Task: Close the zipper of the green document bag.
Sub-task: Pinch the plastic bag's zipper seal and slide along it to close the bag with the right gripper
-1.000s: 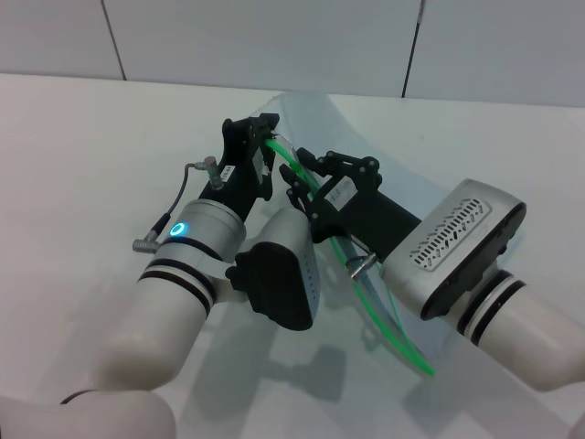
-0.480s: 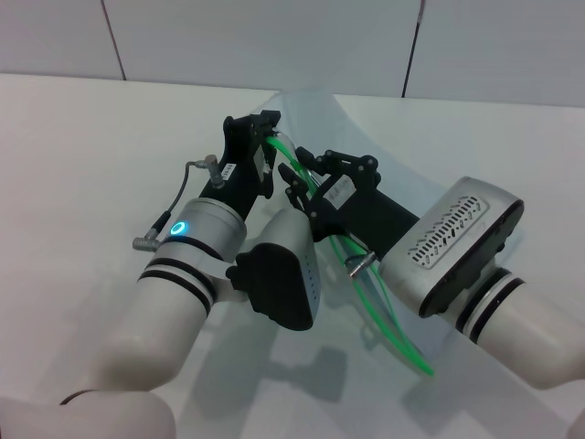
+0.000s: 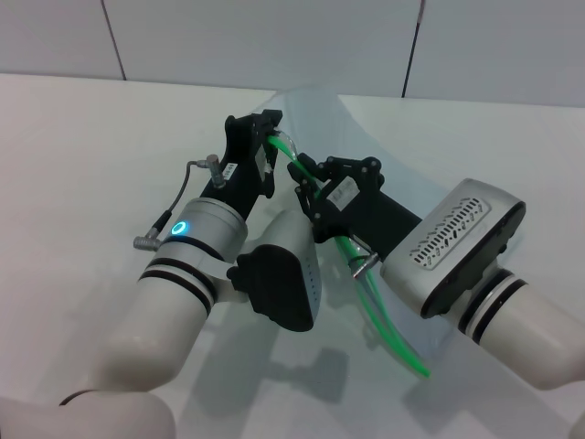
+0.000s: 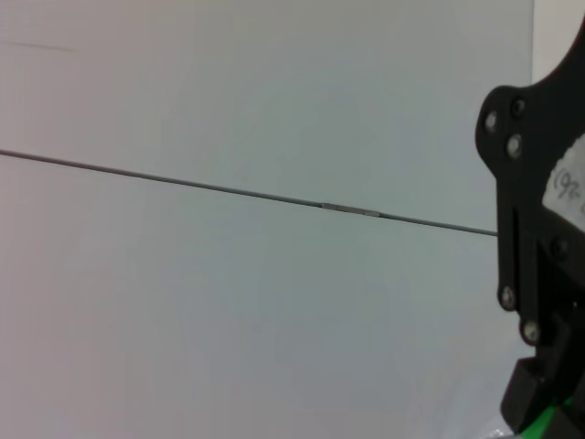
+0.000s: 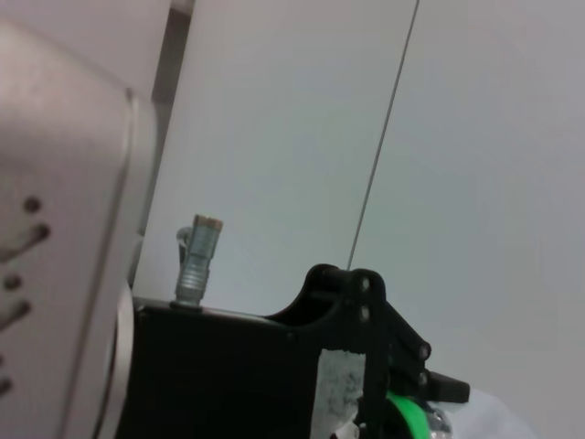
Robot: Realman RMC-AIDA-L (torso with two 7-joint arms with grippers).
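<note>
Green document bag (image 3: 402, 174): flat, translucent pale plastic, lifted off the white matte table (image 3: 82, 155) mid-scene btwn both arms, far edge curling up. Zipper (image 3: 388, 325): thin glossy bright-green strip, bowed, running from far-left by the left gripper (image 3: 267, 137) down to near-right. Left gripper, black angular linkage, clenched on the strip's far end. Right gripper (image 3: 306, 178), same black build, just beside it to the right, closing on zipper a little further along. Arms: smooth white shells w/ black bands.
</note>
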